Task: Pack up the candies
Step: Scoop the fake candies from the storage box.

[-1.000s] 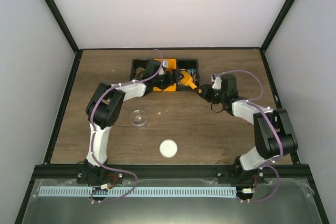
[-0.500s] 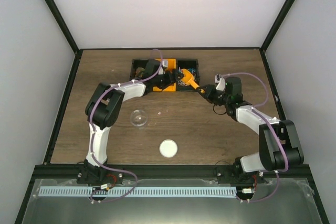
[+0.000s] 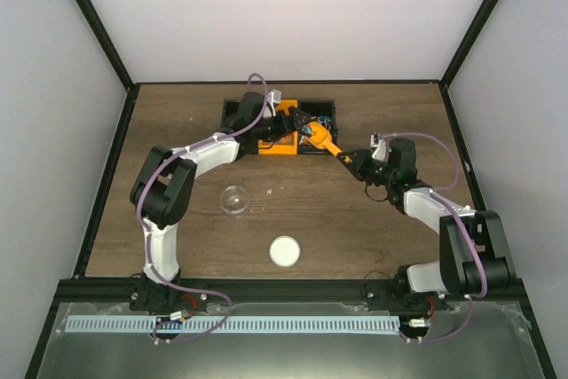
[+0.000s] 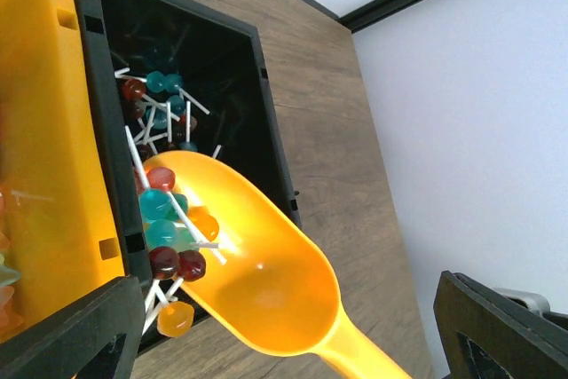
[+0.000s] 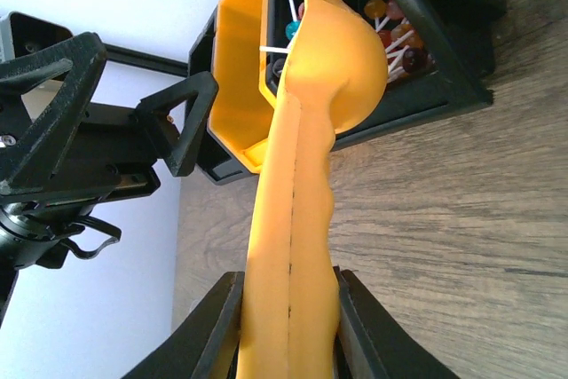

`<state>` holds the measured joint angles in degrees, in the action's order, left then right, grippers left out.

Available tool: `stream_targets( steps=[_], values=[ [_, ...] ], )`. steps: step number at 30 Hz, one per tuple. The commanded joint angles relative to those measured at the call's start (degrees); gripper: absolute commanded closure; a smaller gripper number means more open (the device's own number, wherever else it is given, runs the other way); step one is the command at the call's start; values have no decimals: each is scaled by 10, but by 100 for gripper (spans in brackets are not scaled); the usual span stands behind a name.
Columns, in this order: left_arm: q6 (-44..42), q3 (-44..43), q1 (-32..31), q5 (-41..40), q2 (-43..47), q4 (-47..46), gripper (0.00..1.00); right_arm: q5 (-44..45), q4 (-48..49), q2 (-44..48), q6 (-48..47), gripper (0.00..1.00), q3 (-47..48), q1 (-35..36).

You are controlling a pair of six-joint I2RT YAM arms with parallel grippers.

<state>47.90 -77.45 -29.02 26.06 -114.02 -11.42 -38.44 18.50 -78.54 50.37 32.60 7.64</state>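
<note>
At top centre of the overhead view: right claw (image 5: pixel 284 326) clamped on orange scoop (image 4: pixel 257 281) handle, bowl loaded with candies (image 4: pixel 160 206) over black tray (image 4: pixel 266 104); left claw (image 4: pixel 288 330) spread wide alongside.

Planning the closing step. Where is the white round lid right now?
Top view: the white round lid lies on the wooden table, centre front, right of the clear round cup and closer to the near edge.

A: What is lying on the wooden bench (image 3: pixel 355 228)?
B: A black divided tray (image 3: pixel 232 113) is sitting at its far edge; a clear cup (image 3: pixel 235 199) and a white round lid (image 3: pixel 285 251) are lying nearer, apart.
</note>
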Motion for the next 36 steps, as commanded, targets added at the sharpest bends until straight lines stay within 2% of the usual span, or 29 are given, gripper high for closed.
stream_targets(
  steps=[1,13,20,27,36],
  values=[
    [-1,3,2,8,10,-8,9,-9,46,28,25,99,-18,-17],
    [2,2,2,11,9,-12,9,-16,64,41,42,99,-24,-35],
    [-3,6,2,11,47,-4,9,-56,99,59,60,99,-41,-39],
    [-25,19,25,-46,103,67,8,-100,52,103,37,99,-52,-39],
    [-28,111,40,-112,192,100,9,-152,-77,233,-11,99,-85,-36]
  ],
)
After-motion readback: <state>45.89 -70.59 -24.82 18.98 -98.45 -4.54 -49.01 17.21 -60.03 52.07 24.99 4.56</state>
